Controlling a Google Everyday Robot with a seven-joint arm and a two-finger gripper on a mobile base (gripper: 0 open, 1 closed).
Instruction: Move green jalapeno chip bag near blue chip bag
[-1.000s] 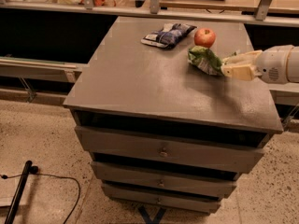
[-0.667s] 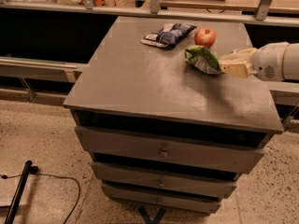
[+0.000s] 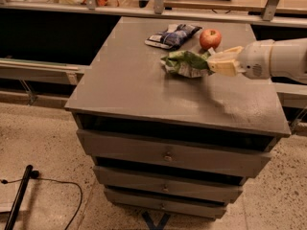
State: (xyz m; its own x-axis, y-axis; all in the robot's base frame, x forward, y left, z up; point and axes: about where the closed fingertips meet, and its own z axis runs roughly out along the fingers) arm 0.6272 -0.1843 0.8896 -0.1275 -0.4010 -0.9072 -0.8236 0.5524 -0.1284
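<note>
Green crinkled foil bag (image 3: 184, 63) was clamped at its right edge by the gripper's (image 3: 211, 64) shut fingers (image 3: 225, 63). It was probably held so for shifting toward the navy foil bag (image 3: 172, 35).

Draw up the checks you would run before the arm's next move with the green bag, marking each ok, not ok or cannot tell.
1. Claw at the right end of the green jalapeno chip bag: ok.
2. Bag securely held: cannot tell.
3. Blue chip bag in view, behind the green one: ok.
4. Apple off the line between the bags: ok.
5. Both bags well inside the cabinet top edges: ok.
</note>
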